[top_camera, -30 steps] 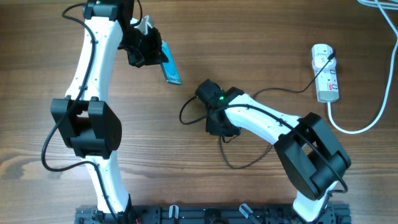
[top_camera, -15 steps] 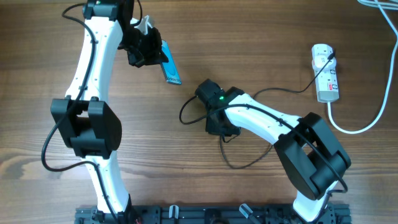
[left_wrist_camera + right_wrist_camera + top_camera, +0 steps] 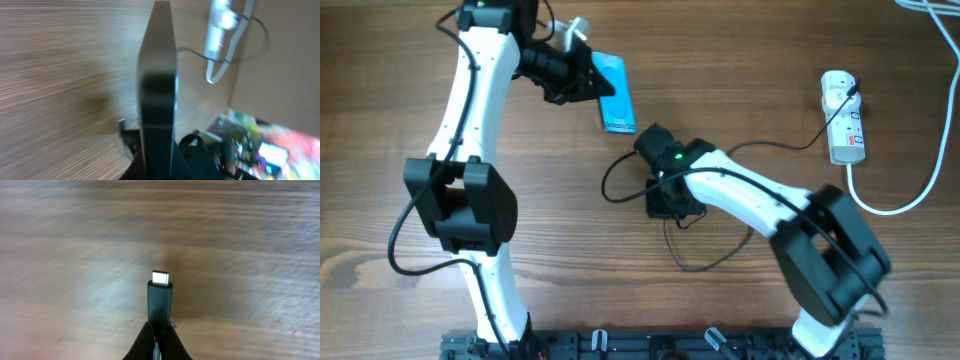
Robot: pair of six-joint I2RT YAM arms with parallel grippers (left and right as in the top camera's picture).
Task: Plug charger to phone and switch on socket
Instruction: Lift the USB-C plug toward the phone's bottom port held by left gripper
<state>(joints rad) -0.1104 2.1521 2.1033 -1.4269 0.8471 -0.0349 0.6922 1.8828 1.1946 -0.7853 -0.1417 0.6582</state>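
Phone (image 3: 616, 92) clamped in left gripper (image 3: 588, 82), upper centre; lower end points toward charger connector (image 3: 161, 297), pinched by right gripper (image 3: 160, 336), just lower right.

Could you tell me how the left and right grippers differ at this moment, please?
The left gripper is shut on the phone, a broad flat slab; the right gripper is shut on the charger, pinching its slim connector. The left gripper sits toward the far side of the table; the right gripper is mid-table, nearer the socket. The left grips one long side, the right one end, both leaving the rest jutting past the fingers.
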